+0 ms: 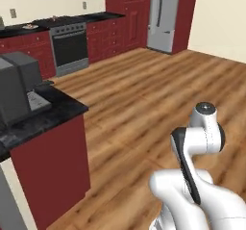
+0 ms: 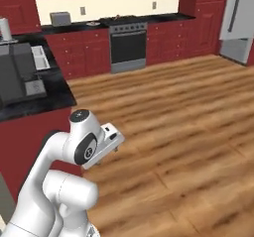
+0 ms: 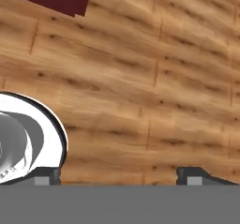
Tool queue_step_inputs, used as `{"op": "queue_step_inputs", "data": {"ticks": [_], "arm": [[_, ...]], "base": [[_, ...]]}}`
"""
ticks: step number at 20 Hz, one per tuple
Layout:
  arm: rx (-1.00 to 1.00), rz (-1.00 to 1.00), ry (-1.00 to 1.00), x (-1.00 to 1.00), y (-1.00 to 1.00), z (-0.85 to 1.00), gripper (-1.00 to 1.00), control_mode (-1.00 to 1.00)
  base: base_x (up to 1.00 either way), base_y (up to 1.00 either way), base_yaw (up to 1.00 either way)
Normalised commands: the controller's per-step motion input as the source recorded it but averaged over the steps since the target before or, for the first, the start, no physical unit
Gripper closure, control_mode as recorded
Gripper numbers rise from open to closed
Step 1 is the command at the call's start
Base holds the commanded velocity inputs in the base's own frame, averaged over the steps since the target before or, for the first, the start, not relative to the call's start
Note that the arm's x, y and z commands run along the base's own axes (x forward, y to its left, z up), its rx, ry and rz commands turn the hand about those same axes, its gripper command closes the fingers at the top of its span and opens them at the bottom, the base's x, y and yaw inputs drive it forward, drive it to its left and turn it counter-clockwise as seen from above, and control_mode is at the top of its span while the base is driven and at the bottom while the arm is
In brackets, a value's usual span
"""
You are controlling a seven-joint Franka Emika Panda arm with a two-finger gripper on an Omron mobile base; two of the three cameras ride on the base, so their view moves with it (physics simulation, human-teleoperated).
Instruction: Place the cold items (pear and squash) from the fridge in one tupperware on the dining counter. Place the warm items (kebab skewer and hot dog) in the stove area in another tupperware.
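Folded low over its own base, the white arm (image 1: pixel 197 176) sits nearest the cameras, tucked in, probably for travel while the base drives across the kitchen. Wood floor (image 2: pixel 188 132) spreads widest, open between the robot and the far wall. Against that wall stands the fridge (image 1: pixel 162 16), tall and grey, door shut, well apart from the robot; the pear and squash would be inside. Nearer, on the left, the dining bench (image 1: pixel 48 116) shows its black marbled top on a dark red base, carrying grey blocky things that I cannot identify as tubs. A stove (image 2: pixel 128 45) sits in the red cabinet run, with small items on the bench beside it too tiny to name. Smallest, the pincer (image 3: pixel 122 175) points down at bare floorboards; its dark tips stand wide apart and hold nothing.
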Motion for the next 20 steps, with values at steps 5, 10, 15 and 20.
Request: {"op": "queue_step_inputs", "data": {"ticks": [5,10,15,20], "arm": [[0.00,0.00,0.00,0.00,0.00,0.00,-1.00,1.00],[0.00,0.00,0.00,0.00,0.00,0.00,-1.00,1.00],[0.00,0.00,0.00,0.00,0.00,0.00,-1.00,1.00],[0.00,0.00,0.00,0.00,0.00,0.00,-1.00,1.00]], "base": [[0.91,-0.57,0.47],[0.87,-0.60,0.45],[0.78,-0.76,0.40],[0.61,-0.80,0.42]]}}
